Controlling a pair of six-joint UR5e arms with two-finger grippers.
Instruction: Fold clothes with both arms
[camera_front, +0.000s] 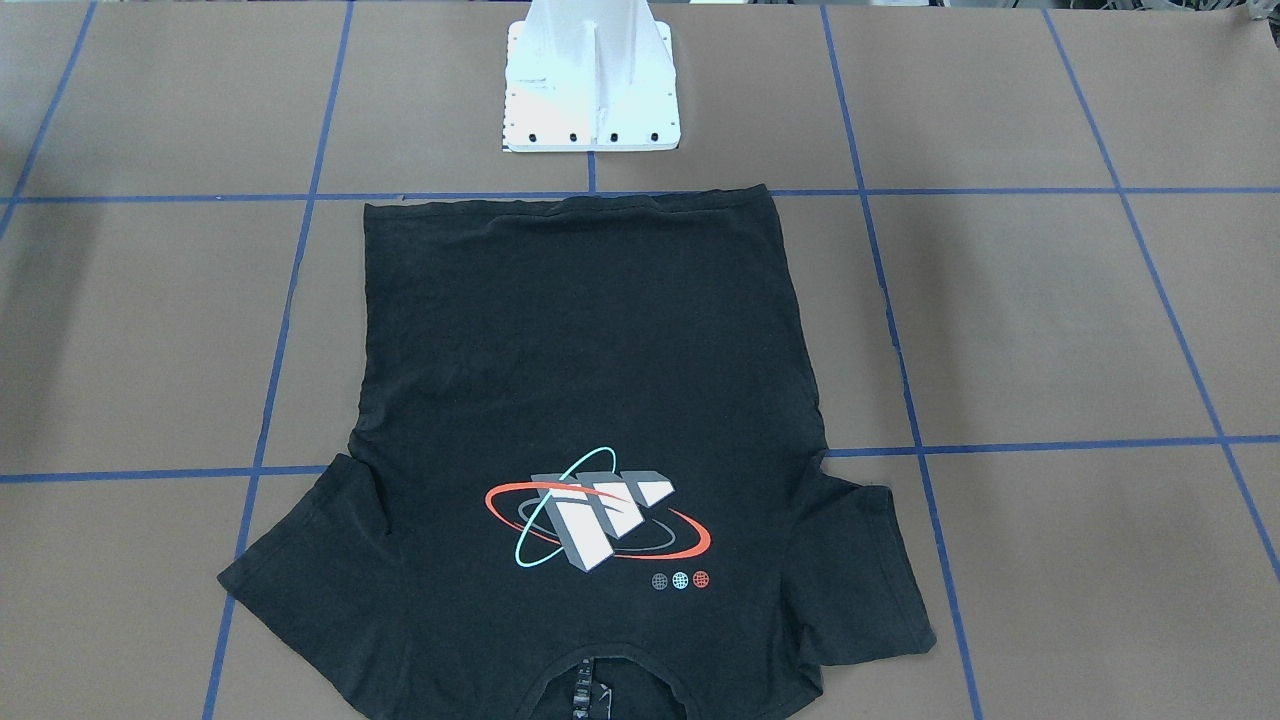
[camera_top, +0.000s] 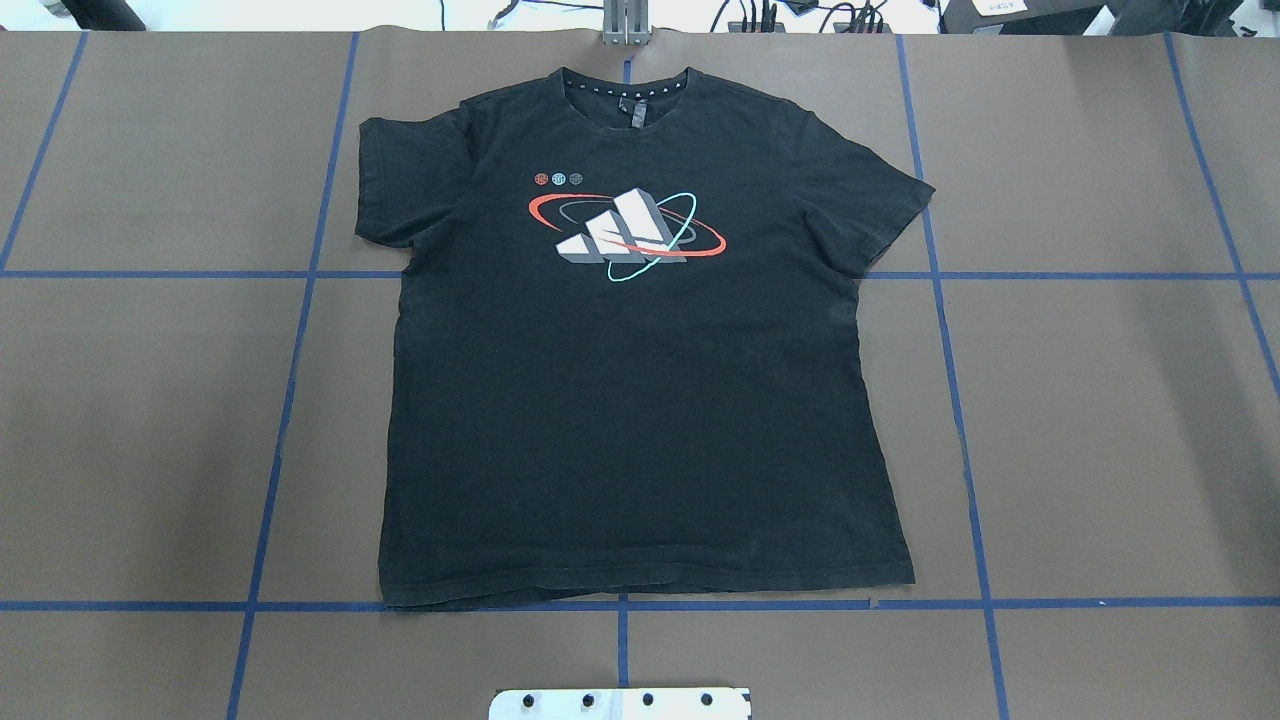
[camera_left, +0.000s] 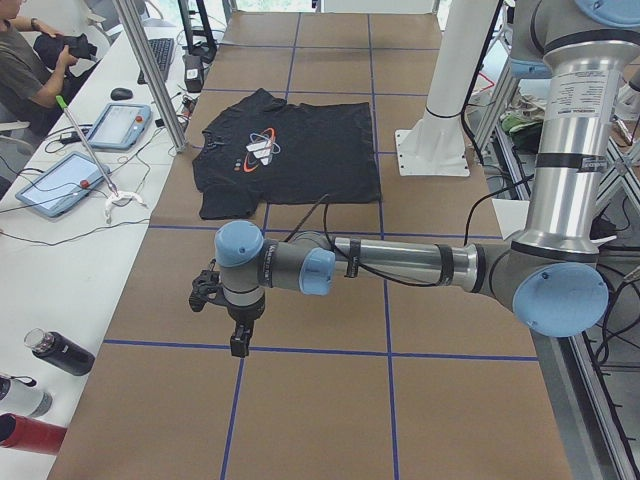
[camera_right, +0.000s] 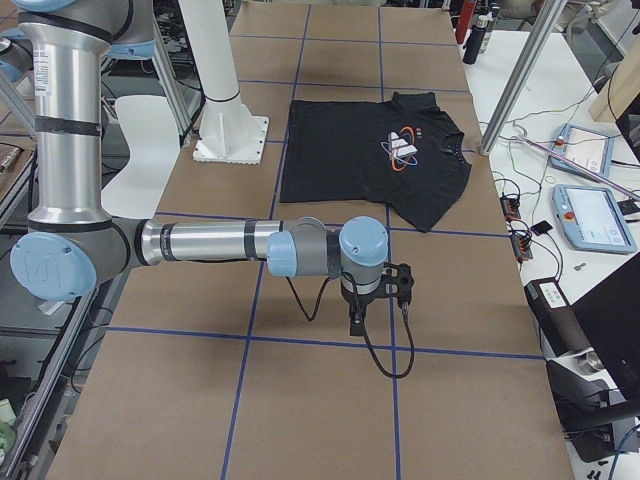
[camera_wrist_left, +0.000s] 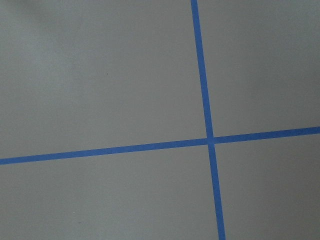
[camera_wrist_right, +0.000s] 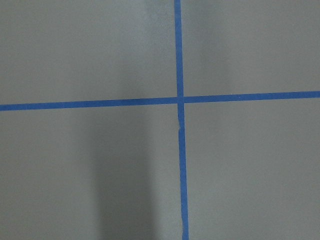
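**OPENING APPROACH: BRING BOTH GRIPPERS TO THE SHIRT**

Locate the T-shirt (camera_top: 640, 400) at the centre of the table (camera_top: 1100, 420): spread flat, logo (camera_top: 625, 235) up, hem (camera_top: 640, 592) just in front of the white pedestal (camera_front: 590, 90), collar (camera_top: 628, 92) towards the far edge. No fold made yet, by the look of it.

Locate the left gripper (camera_left: 240, 345) and the right gripper (camera_right: 357, 322): each pointing down over bare table near a crossing of blue tape (camera_wrist_left: 209, 140), at opposite ends, well apart from the shirt. Nothing seen in either. Cannot tell jaw state, apart or together, from the side views; confirm apart before descent.

Bring both arms inward together, high enough to clear the cloth. Choose mirrored grasp points at the shirt's edges, one per gripper. Descend straight down, then pinch both layers at the edge, not the top layer alone. Lift low and evenly. Expect thin cotton to sag between the grippers and to drag across the table; keep it lightly taut while carrying it over.
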